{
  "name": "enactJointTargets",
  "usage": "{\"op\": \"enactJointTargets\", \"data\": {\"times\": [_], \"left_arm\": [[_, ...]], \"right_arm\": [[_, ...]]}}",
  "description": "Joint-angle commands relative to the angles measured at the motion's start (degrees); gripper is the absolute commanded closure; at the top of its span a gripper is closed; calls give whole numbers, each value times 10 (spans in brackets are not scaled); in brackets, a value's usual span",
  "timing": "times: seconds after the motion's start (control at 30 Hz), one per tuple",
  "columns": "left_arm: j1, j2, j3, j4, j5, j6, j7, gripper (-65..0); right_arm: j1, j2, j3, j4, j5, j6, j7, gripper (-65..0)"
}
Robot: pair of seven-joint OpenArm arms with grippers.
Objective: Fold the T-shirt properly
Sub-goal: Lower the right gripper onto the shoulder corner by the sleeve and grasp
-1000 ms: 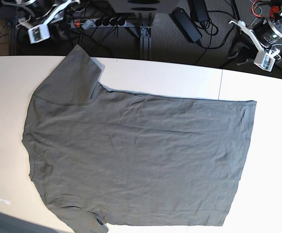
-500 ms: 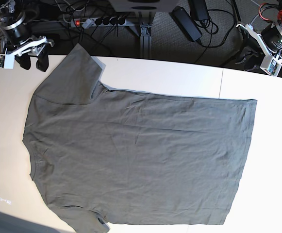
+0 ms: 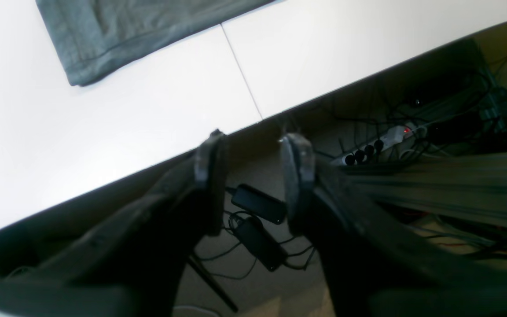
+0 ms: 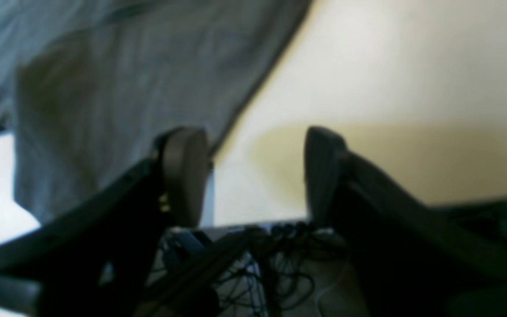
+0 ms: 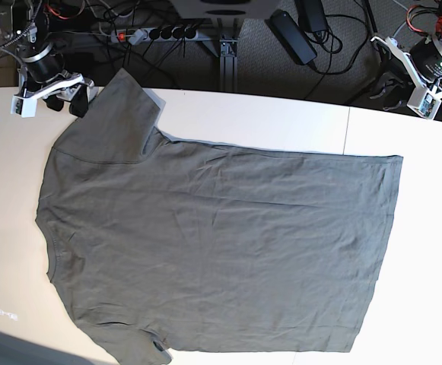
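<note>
The dark olive-grey T-shirt [image 5: 221, 243] lies spread flat on the white table [image 5: 266, 122], neck to the left, hem to the right, one sleeve at the top left. My right gripper [image 5: 67, 105] is open and empty, hovering at the table's back-left edge just left of that sleeve. In the right wrist view the sleeve [image 4: 117, 88] lies by the left finger of that gripper [image 4: 253, 145]. My left gripper [image 5: 389, 90] is open and empty past the back-right table edge. In the left wrist view it [image 3: 253, 141] hangs over the table edge, with the shirt's hem corner [image 3: 117, 35] well ahead.
Behind the table the floor holds a power strip [image 5: 156, 34], black power adapters [image 5: 293, 38] and tangled cables. A seam [image 3: 240, 66] divides the tabletop near the left gripper. Bare table borders the shirt on the far side and on the right.
My right arm has come down from behind the table and shifted right, ending close to the sleeve. My left arm has moved slightly right, then held still. The shirt has not moved.
</note>
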Motion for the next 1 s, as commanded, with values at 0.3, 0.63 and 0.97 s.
{"op": "enactJointTargets", "data": {"times": [0.3,0.63,0.97], "left_arm": [[9,-11,-5,8,-6,-5,3,-241],[24,-24,-5,8,-6,-3,-4,-241],[9,-26,-45,8,-51,-4,25,-241]], "right_arm": [[14,-47,-73,-11,-4,-7,-13,-360],[2,-48,-76,-10,-51,-7,27,-360],[74,-79,-76,-10,-98,-4,-49,-360]]}}
